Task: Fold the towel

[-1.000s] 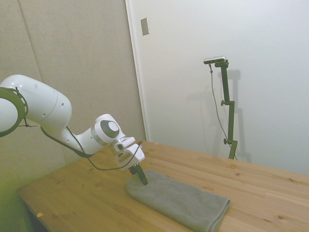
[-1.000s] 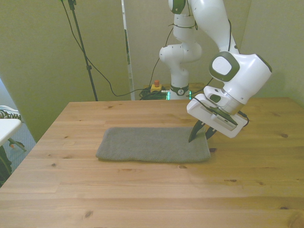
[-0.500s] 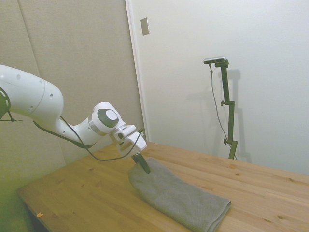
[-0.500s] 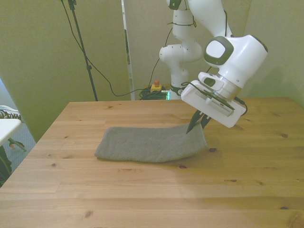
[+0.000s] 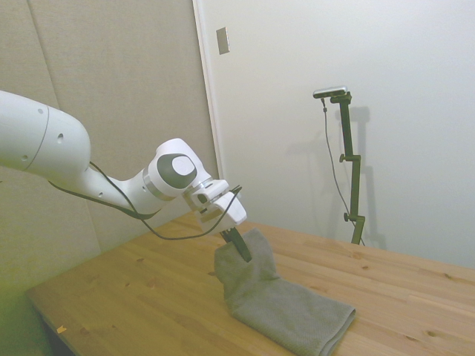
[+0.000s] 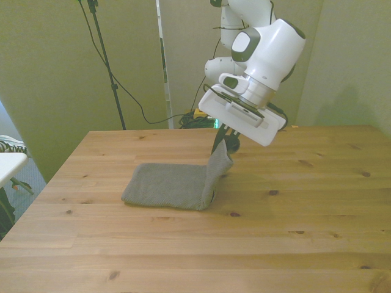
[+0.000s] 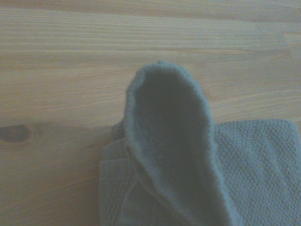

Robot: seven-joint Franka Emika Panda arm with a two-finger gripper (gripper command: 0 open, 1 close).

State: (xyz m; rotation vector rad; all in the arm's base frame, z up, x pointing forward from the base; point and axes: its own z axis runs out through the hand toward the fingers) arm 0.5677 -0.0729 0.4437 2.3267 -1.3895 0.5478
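Wooden bench (image 6: 317, 201), pale walls behind. Grey towel (image 6: 168, 186): most of its length is laid flat on the bench; the end toward the front view's right is raised upright. End effector (image 6: 223, 143): dark fingers are closed on the towel's lifted end, held above the bench.

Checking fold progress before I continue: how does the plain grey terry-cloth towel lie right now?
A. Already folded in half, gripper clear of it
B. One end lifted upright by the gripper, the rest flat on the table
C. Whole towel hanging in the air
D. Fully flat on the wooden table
B: the gripper pinches one end of the grey terry-cloth towel and holds it up off the wooden table, while the rest lies flat.
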